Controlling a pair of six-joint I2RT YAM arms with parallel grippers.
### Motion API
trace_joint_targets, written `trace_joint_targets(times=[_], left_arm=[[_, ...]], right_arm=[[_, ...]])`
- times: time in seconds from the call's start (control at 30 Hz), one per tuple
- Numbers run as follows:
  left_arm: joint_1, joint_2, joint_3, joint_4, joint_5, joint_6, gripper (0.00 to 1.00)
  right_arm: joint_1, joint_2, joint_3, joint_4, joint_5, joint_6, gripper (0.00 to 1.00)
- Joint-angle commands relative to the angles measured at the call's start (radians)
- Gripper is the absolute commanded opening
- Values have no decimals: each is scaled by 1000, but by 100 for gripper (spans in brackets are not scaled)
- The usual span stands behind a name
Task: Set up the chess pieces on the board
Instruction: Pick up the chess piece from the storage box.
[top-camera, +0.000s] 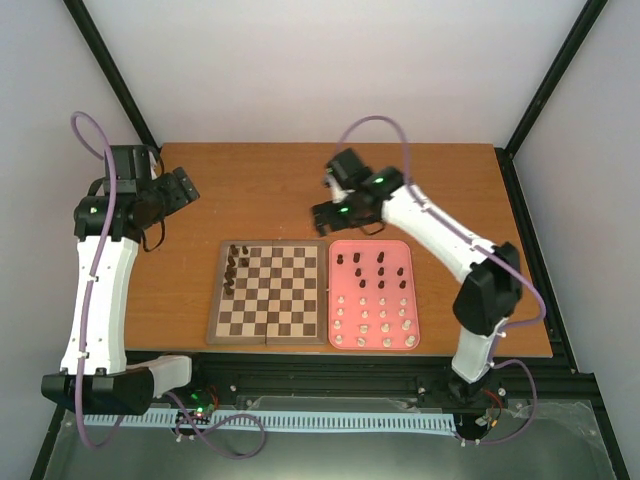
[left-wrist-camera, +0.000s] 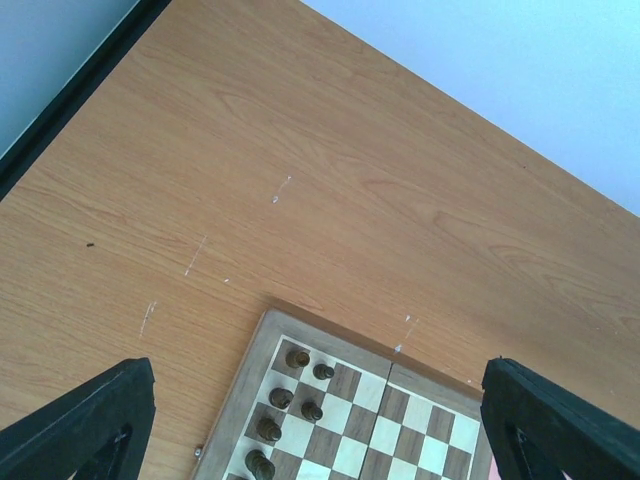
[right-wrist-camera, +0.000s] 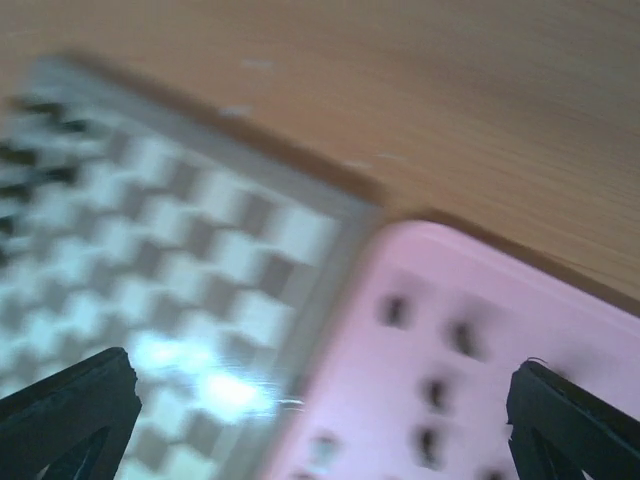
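the left gripper (left-wrist-camera: 320, 415) and right gripper (right-wrist-camera: 320, 410) are spread wide, nothing held. a few dark chess pieces (top-camera: 234, 265) are set along one board (top-camera: 267, 292) edge; the rest are kept in the pink tray (top-camera: 345, 250). crowded neighbours could be toppled by an off-centre descent.

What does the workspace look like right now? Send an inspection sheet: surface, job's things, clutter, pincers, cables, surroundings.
Surface: wooden table, faint white scuffs.
Job's things: board flat at centre; a few dark pieces on its left columns; unplaced dark pieces and cream pieces in the pink tray to its right.
Clutter: nothing seen.
Pincers: left pincer open, empty, over bare table; right pincer open, empty, near the far corners of board and tray.
Cables: purple cables loop off both arms, clear of the board.
Surroundings: white walls, black frame posts.
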Motion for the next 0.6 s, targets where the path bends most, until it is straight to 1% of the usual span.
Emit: trace_joint_targets(times=[0.0,0.13,0.17,0.2,0.27,0.33,0.37,0.4,0.43,0.57], left_arm=[[-6,11,44,-12,1,20,100],[-6,21,38,-14,3,24,100],[-6,24,37,-15,4,24,100],[-6,25,36,-15,6,24,100],[-6,27,31,-14,12,23,100],[-5,31,29,-15,15,23,100],[-6,32,28,-15,14,22,100],[-6,34,28,-14,14,23,100],[-6,35,30,-14,13,23,100],[-6,42,31,-9,17,23,100]], right_arm=[[-187,-115,-165,-24,98,-13,100],[-304,-142,-251,-27,108,-14,100],[-322,-143,-271,-23,106,-15,98],[-334,-143,-293,-15,103,-20,93],[-352,-127,-332,-11,89,-25,77],[-358,-112,-361,-2,48,-37,68],[-357,-102,-378,1,28,-42,58],[-357,-97,-394,6,11,-43,52],[-358,-93,-413,12,6,-39,50],[-357,-81,-464,53,-11,-47,50]])
